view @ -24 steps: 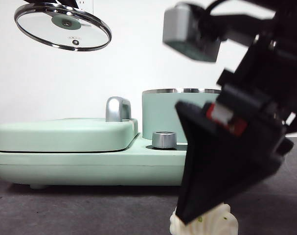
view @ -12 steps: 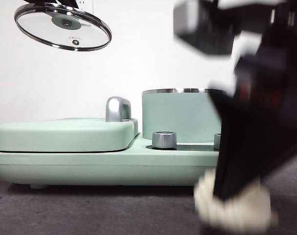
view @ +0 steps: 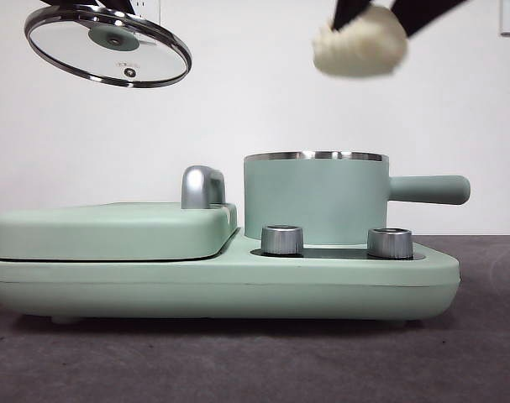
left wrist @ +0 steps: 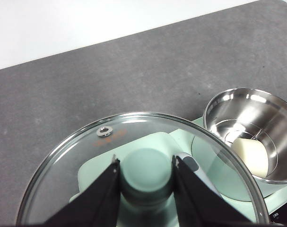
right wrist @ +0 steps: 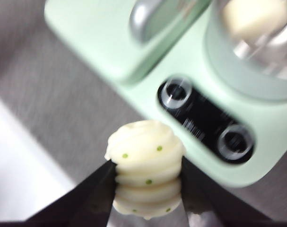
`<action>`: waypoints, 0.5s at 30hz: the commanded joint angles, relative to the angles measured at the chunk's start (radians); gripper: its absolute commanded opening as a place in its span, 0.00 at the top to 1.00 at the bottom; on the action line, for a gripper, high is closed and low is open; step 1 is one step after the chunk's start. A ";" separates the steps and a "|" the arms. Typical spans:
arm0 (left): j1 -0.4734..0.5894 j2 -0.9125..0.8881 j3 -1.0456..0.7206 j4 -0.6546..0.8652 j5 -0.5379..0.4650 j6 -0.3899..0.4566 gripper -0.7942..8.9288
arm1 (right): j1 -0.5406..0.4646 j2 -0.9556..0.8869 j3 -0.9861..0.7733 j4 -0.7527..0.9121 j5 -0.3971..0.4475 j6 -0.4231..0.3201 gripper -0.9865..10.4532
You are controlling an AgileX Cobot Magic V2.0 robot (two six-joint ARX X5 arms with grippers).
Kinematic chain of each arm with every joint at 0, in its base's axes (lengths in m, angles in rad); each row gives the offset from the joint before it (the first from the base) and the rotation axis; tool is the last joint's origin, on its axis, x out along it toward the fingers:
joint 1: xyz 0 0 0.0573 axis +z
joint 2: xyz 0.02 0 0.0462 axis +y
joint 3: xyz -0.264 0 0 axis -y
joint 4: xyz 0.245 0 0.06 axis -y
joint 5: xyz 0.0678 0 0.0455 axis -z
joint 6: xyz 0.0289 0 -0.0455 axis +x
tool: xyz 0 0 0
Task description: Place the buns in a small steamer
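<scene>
The right gripper (right wrist: 148, 182) squeezes the ridged white bun with green dots (view: 360, 44) between its two black jaws, high in the air above the round mint-green steamer pot with the steel rim (view: 315, 198). The smooth cream bun (left wrist: 250, 156) already lies inside the pot. To do this well, I think the bun should hang right over the open pot, come down low, and only then be let go. Far off to the left, the left gripper (left wrist: 145, 172) holds the glass lid (view: 107, 45) by its green knob.

Mint-green cooker (view: 221, 281) on dark grey table (view: 154, 361)
</scene>
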 commanded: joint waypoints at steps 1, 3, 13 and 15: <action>-0.005 0.010 0.026 0.029 0.006 0.000 0.91 | -0.053 0.064 0.088 0.005 0.000 -0.065 0.75; -0.005 0.010 0.026 0.029 0.006 0.000 0.91 | -0.098 0.112 0.137 0.010 0.000 -0.101 0.75; -0.005 0.010 0.026 0.025 0.006 -0.002 0.91 | -0.262 0.393 0.303 0.081 0.000 -0.200 0.75; -0.005 0.010 0.026 0.026 0.006 -0.004 0.91 | -0.285 0.436 0.314 0.115 0.000 -0.203 0.75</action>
